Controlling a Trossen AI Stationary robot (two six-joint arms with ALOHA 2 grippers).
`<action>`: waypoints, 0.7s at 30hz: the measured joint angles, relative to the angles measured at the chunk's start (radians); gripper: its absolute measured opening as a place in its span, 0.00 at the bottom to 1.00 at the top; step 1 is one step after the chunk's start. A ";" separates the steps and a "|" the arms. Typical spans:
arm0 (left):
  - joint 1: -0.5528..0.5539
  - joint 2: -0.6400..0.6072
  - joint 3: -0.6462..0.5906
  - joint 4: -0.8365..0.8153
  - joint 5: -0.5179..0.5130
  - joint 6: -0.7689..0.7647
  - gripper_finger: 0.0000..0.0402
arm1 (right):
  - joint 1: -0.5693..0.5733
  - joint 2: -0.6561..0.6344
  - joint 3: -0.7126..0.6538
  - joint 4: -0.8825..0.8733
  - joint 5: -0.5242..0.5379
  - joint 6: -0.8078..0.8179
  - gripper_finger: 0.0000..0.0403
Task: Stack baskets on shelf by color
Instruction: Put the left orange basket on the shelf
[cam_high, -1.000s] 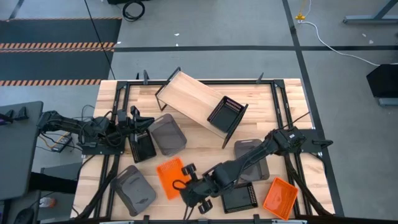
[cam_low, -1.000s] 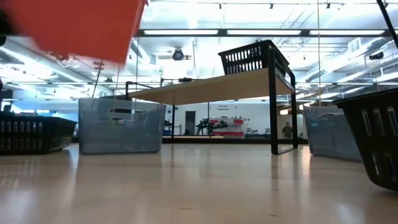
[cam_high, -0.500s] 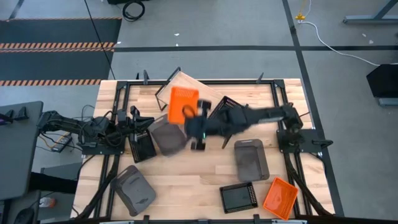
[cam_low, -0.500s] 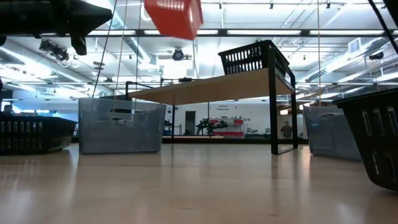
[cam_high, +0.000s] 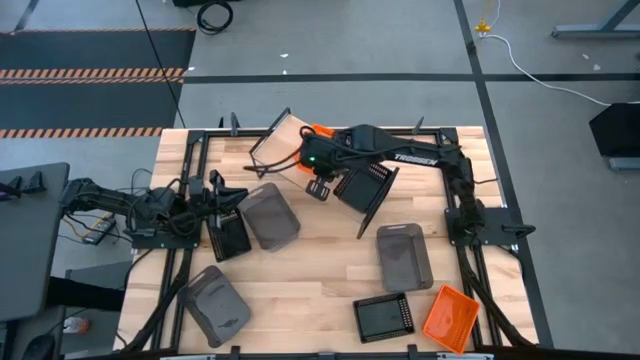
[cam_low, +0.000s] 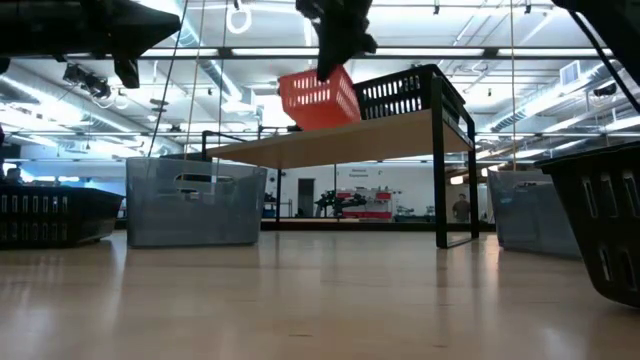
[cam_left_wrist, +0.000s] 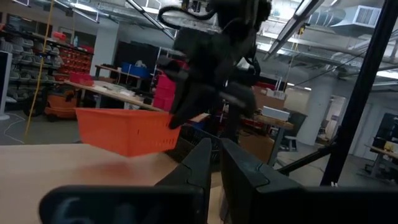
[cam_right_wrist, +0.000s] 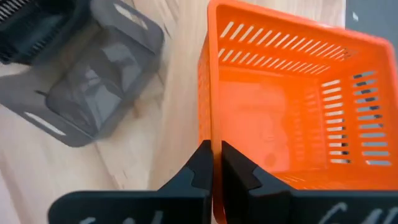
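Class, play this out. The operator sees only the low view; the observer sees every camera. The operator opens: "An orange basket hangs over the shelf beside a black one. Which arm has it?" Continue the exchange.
Observer: The right arm. In the high view it reaches across from the table's right side to the shelf.
Operator: Is the grip firm?
Observer: The right gripper is shut on the orange basket, one finger on each side of its wall.
Operator: Any more orange ones?
Observer: Yes, a second orange basket sits at the table edge on the right arm's side, next to a black basket. The left gripper waits on the left side.
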 joint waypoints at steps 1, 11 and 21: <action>0.000 0.000 0.000 -0.001 0.000 0.000 0.10 | -0.003 0.000 -0.012 0.002 -0.001 0.003 0.04; 0.000 0.000 0.000 0.000 0.000 0.000 0.10 | 0.015 0.000 -0.135 0.000 -0.026 0.022 0.05; 0.000 0.000 0.000 0.000 0.000 0.000 0.10 | 0.040 -0.002 -0.158 0.026 -0.038 0.038 0.06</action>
